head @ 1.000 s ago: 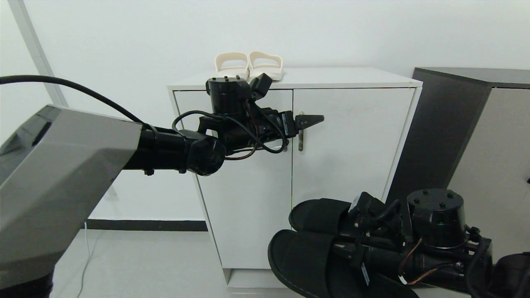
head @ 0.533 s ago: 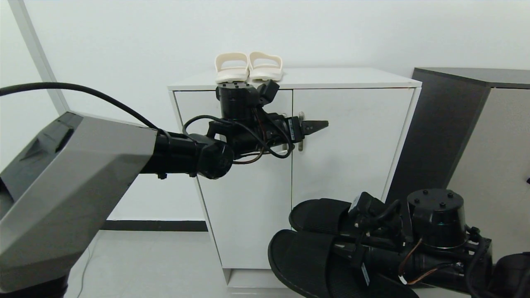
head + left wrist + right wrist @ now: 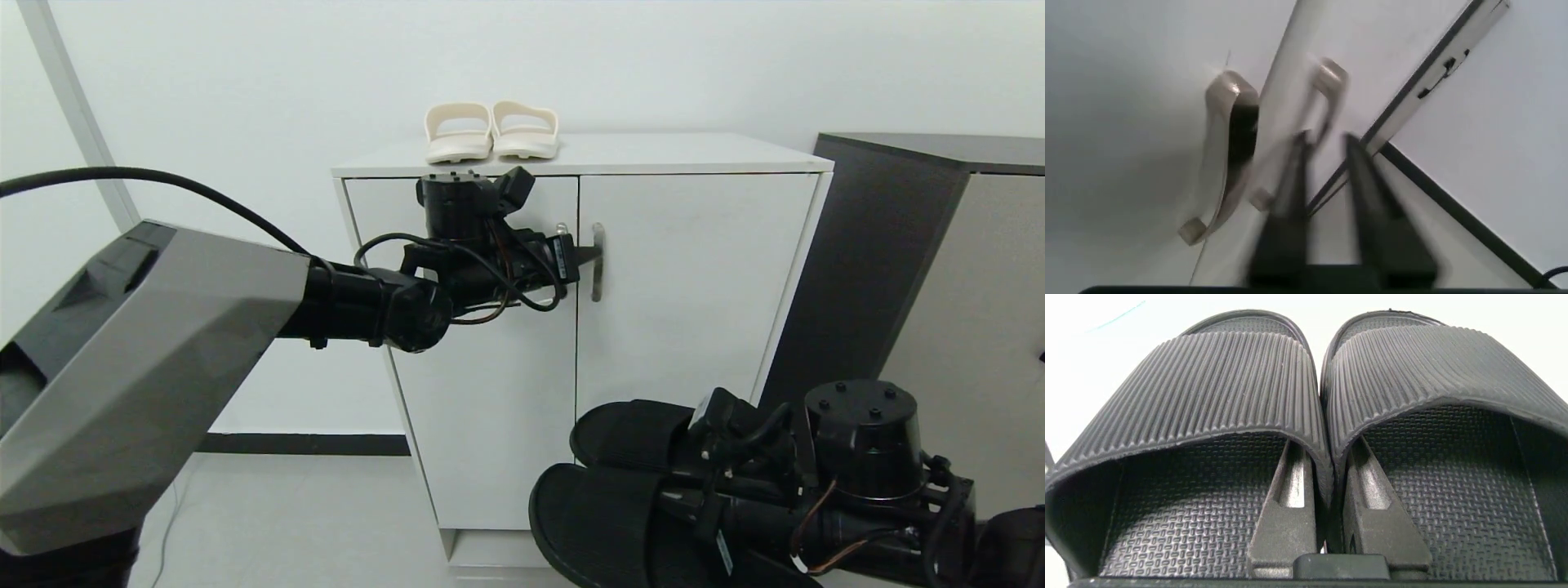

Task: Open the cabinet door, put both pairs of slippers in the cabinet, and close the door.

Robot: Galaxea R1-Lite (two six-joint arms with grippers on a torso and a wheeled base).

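My left gripper, fingers slightly spread, seems to straddle a door handle on the front of the cabinet, whose doors are shut. If I close off-centre or pull against the hinge arc, the fingers may slip off. My right gripper pinches the black slippers low before the cabinet, where a swinging door might strike them. The cream slippers sit on the cabinet top.

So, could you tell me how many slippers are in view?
4: two cream slippers side by side on the cabinet top, two black slippers pinched together by the right gripper.
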